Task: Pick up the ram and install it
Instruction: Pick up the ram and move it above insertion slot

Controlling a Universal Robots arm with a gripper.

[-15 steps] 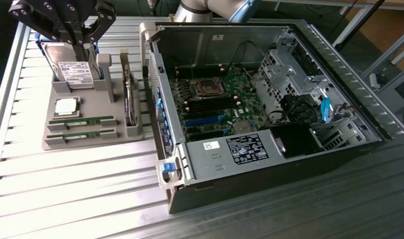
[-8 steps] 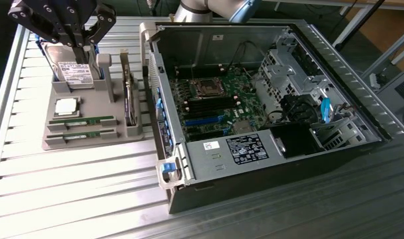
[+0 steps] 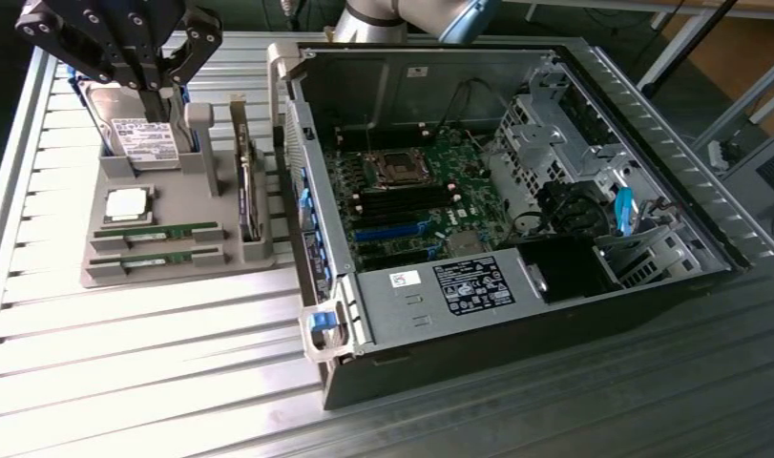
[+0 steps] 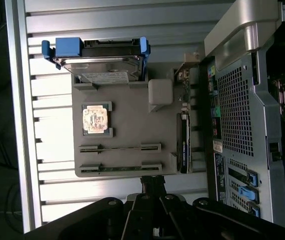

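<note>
Two look-alike green ram sticks (image 3: 157, 230) (image 3: 155, 258) stand on edge in slots of a grey holder (image 3: 170, 277), on the exterior view's left beside the open computer case. In the wrist view they show edge-on as thin strips (image 4: 120, 148) (image 4: 120, 168). My gripper (image 3: 150, 88) hangs high above the holder, over its hard-drive end, well apart from both rams. Its black fingers (image 4: 152, 184) are shut together with nothing between them.
The holder also carries a hard drive (image 3: 142, 134) with blue rails, a square silver CPU (image 3: 128, 203) and a dark expansion card (image 3: 246, 191). The open case (image 3: 361, 315) shows its motherboard (image 3: 412, 191). All stand on a ribbed metal table (image 3: 145, 363).
</note>
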